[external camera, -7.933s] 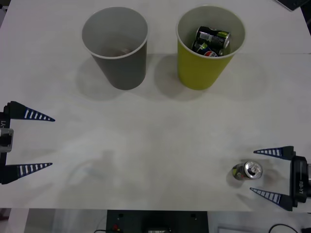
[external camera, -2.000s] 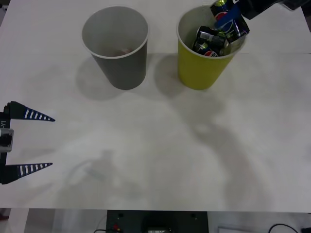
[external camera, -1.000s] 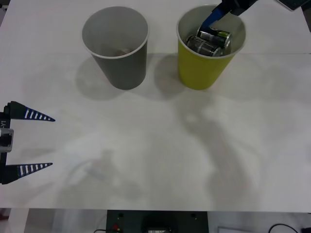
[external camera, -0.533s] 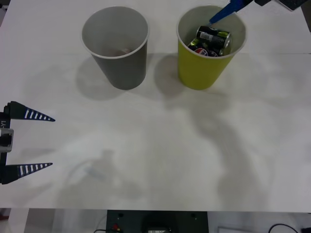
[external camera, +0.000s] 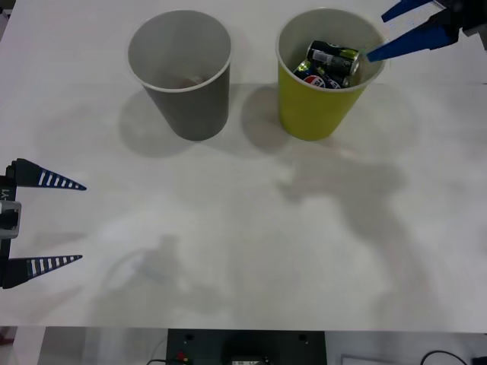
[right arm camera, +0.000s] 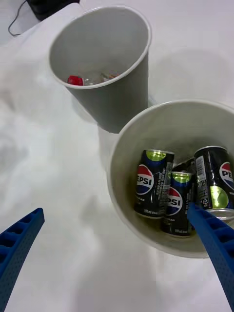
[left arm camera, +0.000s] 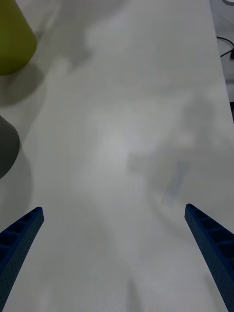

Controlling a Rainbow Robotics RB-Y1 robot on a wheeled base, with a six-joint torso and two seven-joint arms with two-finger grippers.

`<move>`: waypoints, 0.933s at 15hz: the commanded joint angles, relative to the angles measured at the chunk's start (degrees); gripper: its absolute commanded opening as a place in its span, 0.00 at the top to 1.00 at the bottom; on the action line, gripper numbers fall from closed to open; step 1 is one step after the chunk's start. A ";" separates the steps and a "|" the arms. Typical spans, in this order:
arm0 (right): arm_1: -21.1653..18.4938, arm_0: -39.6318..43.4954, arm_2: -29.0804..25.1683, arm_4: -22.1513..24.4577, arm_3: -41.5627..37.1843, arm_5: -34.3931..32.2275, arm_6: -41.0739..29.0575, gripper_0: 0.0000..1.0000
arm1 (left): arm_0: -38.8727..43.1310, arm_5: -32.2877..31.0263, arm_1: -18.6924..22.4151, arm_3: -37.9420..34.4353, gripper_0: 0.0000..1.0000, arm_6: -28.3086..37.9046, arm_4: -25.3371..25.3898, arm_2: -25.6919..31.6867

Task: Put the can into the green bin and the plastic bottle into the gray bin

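Note:
The green bin (external camera: 316,106) stands at the back right with four dark drink cans (external camera: 326,67) lying in it. The can is among these cans (right arm camera: 163,192), and I cannot tell which one it is. The gray bin (external camera: 186,99) stands to its left and holds a clear plastic bottle (right arm camera: 95,78) with a red cap. My right gripper (external camera: 378,34) hovers open and holds nothing, just off the green bin's far right rim (right arm camera: 146,243). My left gripper (external camera: 82,223) rests open at the table's left edge.
The white table (external camera: 251,228) is bare between the bins and its front edge. In the left wrist view, the green bin (left arm camera: 12,39) and the gray bin (left arm camera: 6,146) show at the side, with bare tabletop (left arm camera: 122,146) between the open fingers.
The right gripper carried the can from the table's front right to the green bin and let it go. It has since drawn back to the right, open. The left arm stayed still.

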 commanded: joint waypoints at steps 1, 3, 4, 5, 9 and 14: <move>-1.29 6.69 -4.23 -2.67 -4.95 -0.02 4.92 0.00 | 0.00 0.00 0.00 0.00 0.00 0.00 0.00 0.00; -1.73 12.05 -7.39 -3.28 -8.91 -0.02 8.00 0.00 | 0.00 0.00 0.00 0.00 0.00 0.00 0.00 0.00; -1.73 14.95 -8.97 -3.46 -11.10 -0.02 10.11 0.00 | 0.00 0.00 0.00 0.00 0.00 0.00 0.00 0.00; -1.73 17.58 -10.29 -3.63 -12.60 -0.02 12.48 0.00 | 0.00 0.00 0.00 0.00 0.00 0.00 0.00 0.00; -1.73 26.29 -14.95 -4.07 -16.64 -0.02 21.10 0.00 | 0.00 0.00 0.00 0.00 0.00 0.00 0.00 0.00; -1.73 35.69 -18.73 -2.67 -21.74 -0.02 29.89 0.00 | 0.00 0.00 0.00 0.00 0.00 0.00 0.00 0.00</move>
